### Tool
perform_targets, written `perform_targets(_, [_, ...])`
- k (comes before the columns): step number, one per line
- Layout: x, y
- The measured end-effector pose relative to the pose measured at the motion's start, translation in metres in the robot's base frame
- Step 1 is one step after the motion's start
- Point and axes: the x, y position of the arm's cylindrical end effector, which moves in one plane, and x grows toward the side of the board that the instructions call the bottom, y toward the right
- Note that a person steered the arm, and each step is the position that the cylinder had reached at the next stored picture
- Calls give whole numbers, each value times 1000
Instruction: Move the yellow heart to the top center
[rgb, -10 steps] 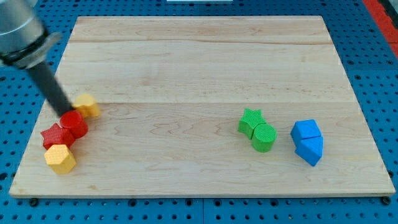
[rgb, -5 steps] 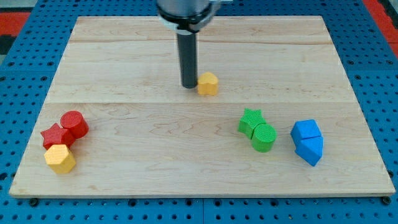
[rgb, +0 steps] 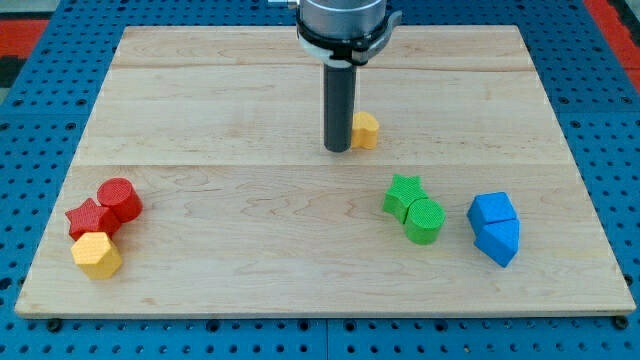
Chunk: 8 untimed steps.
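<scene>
Rod contact on yellow heart, mid-board, right of centre.

Wooden board (rgb: 200, 100) carries all blocks; rod comes down from the view's top, and my tip (rgb: 338, 150) sits against the left side of the yellow heart (rgb: 366, 130), touching it. No pincer on this rig, so nothing to spread or press together: the tip only shoves. Heart lies near the board's middle, below the top-centre target. Judgement: contact from the left drives it rightward, so the tip wants to get beneath it to push upward. Blue pair (rgb: 495, 228) sits at the right, green star (rgb: 403, 193) touching green cylinder (rgb: 425, 220), red cylinder (rgb: 119, 199), red star (rgb: 89, 217) and yellow hexagon (rgb: 97, 254) clustered lower left, all well apart.
</scene>
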Motion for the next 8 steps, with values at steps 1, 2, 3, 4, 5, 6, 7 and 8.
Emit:
perform_targets(1, [-17,0])
perform_targets(2, [-5,-2])
perform_targets(3, [32,-16])
perform_targets(4, [34,7])
perform_targets(5, [1,14])
perform_targets(6, [-39,17])
perform_targets(7, [-57,57])
perform_targets(8, [-29,49])
